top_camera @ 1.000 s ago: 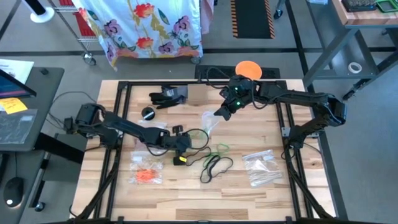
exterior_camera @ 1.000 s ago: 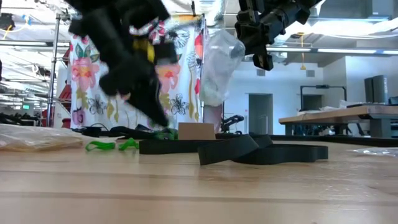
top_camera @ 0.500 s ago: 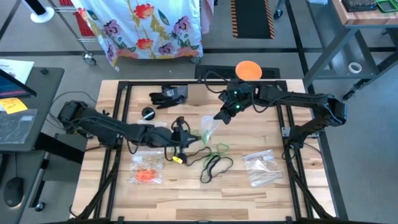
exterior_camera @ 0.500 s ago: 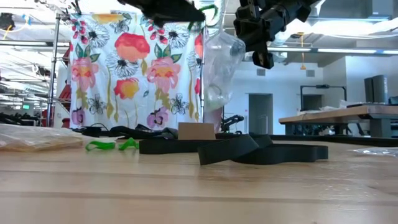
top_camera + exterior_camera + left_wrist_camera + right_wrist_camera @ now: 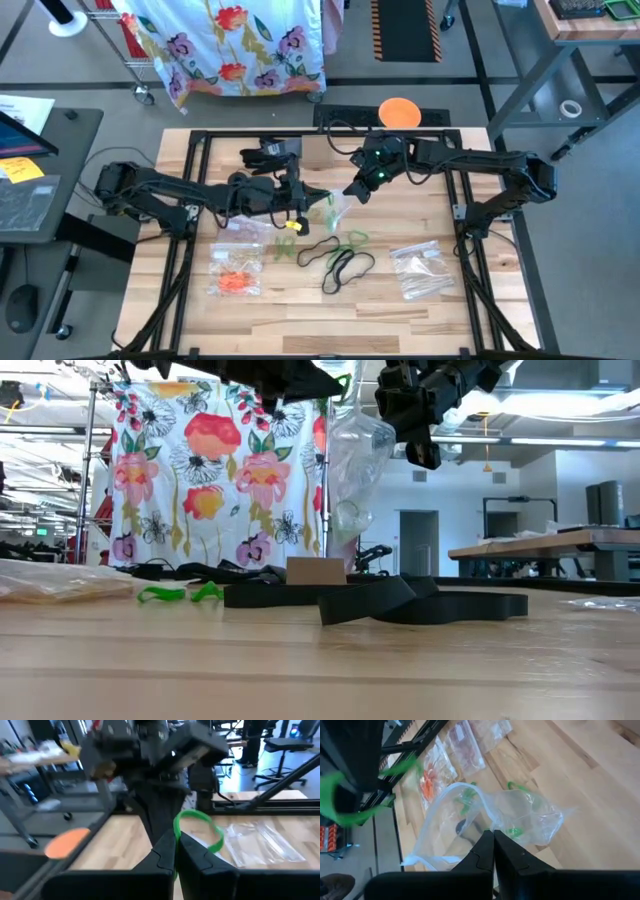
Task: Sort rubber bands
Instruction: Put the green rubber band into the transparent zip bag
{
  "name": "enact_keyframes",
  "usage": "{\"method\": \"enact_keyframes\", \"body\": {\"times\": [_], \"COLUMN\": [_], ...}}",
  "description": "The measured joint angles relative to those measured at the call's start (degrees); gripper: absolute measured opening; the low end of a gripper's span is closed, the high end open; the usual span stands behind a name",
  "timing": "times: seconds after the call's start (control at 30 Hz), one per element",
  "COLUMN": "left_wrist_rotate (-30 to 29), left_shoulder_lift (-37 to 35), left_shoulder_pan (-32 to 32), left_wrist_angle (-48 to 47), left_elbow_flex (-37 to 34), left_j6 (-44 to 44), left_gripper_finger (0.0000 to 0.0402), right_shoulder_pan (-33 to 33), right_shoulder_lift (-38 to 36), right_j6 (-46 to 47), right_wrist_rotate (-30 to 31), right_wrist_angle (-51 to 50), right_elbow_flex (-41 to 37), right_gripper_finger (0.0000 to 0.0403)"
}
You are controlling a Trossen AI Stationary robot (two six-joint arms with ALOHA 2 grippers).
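**Green band held up to an open bag**

The left claw (image 5: 175, 851) is pressed together on a green rubber band (image 5: 199, 827), holding it in the air just beside the mouth of a clear plastic bag (image 5: 333, 207). The right claw (image 5: 493, 851) pinches that bag's edge and hangs it above the wooden tabletop (image 5: 420, 310); a few green bands (image 5: 514, 831) already lie inside it. On the tabletop just below the bag sit more green bands (image 5: 356, 238), and next to them a loose tangle of dark bands (image 5: 340, 265). A flat bag with orange bands (image 5: 236, 281) lies well to the left-arm side of the hanging bag, and another clear bag (image 5: 420, 270) rests toward the right-arm side. A flowered cloth (image 5: 215, 470) hangs in the room behind the bag.
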Motion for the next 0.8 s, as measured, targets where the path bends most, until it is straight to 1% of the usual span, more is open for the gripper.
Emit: {"method": "enact_keyframes", "body": {"times": [0.1, 0.2, 0.4, 0.53, 0.67, 0.8], "left_wrist_rotate": [1.47, 1.66, 2.74, 2.64, 2.29, 2.24], "left_shoulder_lift": [0.21, 1.27, 5.99, 7.97, 8.08, 8.08], "left_shoulder_pan": [0.8, 0.92, 0.92, 0.9, 0.81, 0.79], "left_wrist_angle": [-0.36, 1.69, 2.72, 2.72, 2.61, 2.18], "left_elbow_flex": [-0.09, -0.02, 2.23, 3.82, 3.96, 3.96], "left_j6": [-2.88, -4.74, -5.06, -3.18, -2.01, -4.1], "left_gripper_finger": [0.0, 0.0, 0.0, 0.0001, 0.0013, 0.0041], "right_shoulder_pan": [-0.17, -0.26, -0.26, -0.24, -0.26, -0.26], "right_shoulder_lift": [0.0, 0.0, 0.02, 0.02, 0.02, 0.02], "right_j6": [0.0, -0.01, -0.01, -0.05, -0.3, -0.25], "right_wrist_rotate": [0.02, 0.11, 0.19, 0.15, 0.13, 0.13], "right_wrist_angle": [0.05, 0.48, 0.7, 0.51, 0.29, 0.23], "right_elbow_flex": [0.0, 0.0, 0.0, 0.0, 0.0, 0.0], "right_gripper_finger": [0.0, 0.0, 0.0, 0.0, 0.0, 0.0]}}
